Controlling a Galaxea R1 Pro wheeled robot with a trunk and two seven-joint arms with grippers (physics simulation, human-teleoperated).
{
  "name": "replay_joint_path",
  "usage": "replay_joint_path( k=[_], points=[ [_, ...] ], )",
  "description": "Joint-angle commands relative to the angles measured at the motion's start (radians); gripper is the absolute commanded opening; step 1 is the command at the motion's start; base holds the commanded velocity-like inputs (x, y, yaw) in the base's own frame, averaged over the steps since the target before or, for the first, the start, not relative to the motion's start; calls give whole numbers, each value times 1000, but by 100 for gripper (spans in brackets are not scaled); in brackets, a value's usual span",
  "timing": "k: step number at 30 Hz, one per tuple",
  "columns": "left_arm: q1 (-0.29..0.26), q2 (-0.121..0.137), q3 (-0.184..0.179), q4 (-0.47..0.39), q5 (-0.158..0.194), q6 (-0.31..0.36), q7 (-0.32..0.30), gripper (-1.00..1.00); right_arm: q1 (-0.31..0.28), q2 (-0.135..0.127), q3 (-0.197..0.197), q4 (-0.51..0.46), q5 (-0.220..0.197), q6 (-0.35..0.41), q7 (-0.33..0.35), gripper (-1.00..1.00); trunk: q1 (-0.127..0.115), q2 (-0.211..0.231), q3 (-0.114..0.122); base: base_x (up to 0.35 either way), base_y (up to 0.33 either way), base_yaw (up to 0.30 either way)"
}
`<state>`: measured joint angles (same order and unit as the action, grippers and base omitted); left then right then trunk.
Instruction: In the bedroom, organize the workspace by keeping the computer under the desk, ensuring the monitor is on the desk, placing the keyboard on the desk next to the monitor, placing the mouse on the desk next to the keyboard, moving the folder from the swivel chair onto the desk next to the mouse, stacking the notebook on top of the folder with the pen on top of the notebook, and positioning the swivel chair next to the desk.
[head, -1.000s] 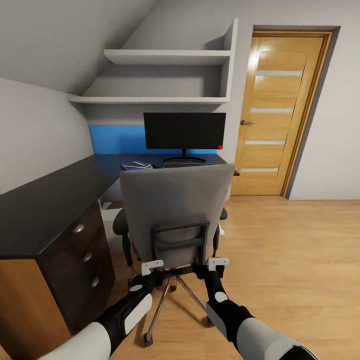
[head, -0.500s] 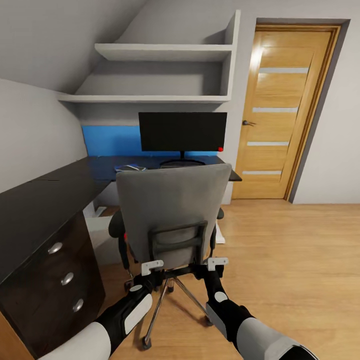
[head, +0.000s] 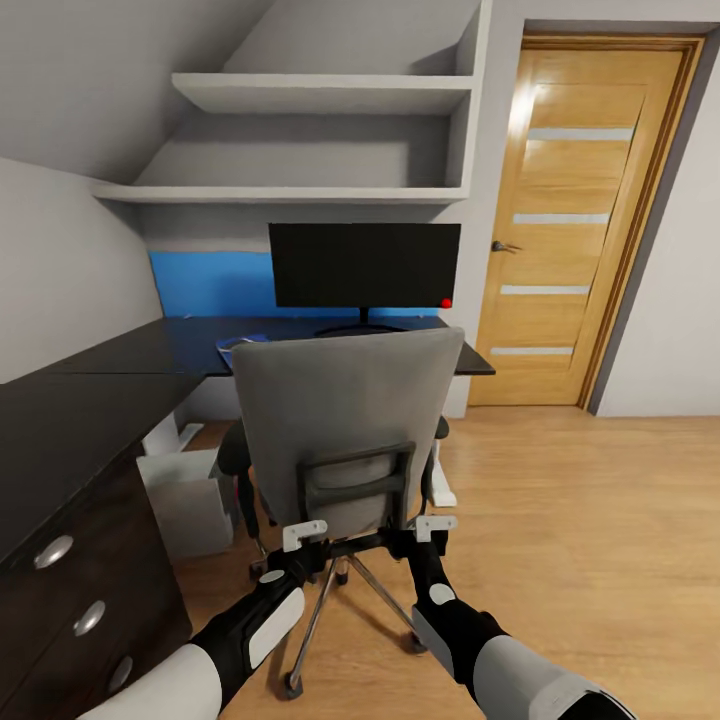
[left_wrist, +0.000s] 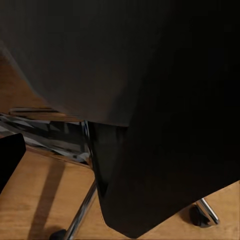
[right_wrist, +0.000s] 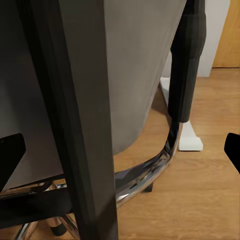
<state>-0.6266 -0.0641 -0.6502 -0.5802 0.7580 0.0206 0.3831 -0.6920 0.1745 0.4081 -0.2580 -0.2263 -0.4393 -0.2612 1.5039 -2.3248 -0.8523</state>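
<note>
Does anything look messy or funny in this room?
Nothing looks spilled or broken. The swivel chair stands upright facing the desk, with the monitor straight on top and the computer on the floor underneath. Both claws, left claw and right claw, are behind the chair.

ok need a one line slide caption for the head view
Both tools, left and right, at the back of the grey swivel chair facing the black desk and monitor.

The grey-backed swivel chair (head: 345, 430) is standing on the wood plank floor (head: 580, 540), facing the long black-topped desk (head: 120, 370). The wide black monitor (head: 364, 265) is sitting on the desk's far edge, behind the chair. The boxy grey computer tower (head: 185, 500) is resting under the desk, left of the chair. The panelled wooden door (head: 580, 220) is standing right of the desk.
</note>
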Motion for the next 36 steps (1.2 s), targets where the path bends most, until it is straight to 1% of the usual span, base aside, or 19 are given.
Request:
replay_joint_path(
  k=[1,15,19,25,36],
  points=[
    [-1,1,-3,-3,-6,2,10,100,-1,0,2,2,-14,-7,-7,100,0,0,-1,325,0,0],
    [-2,1,-3,-1,-5,3,11,100,-1,0,2,2,-13,-6,-7,100,0,0,-1,324,0,0],
    [-1,1,-3,-1,-3,4,12,100,-1,0,2,2,-13,-7,-7,100,0,0,-1,123,0,0],
    [-2,1,-3,-1,-3,5,12,100,-1,0,2,2,-13,-7,-7,100,0,0,-1,-74,-43,0],
    [-2,1,-3,-1,-3,6,11,100,-1,0,2,2,-13,-7,-7,100,0,0,-1,-271,-161,0]
  ],
)
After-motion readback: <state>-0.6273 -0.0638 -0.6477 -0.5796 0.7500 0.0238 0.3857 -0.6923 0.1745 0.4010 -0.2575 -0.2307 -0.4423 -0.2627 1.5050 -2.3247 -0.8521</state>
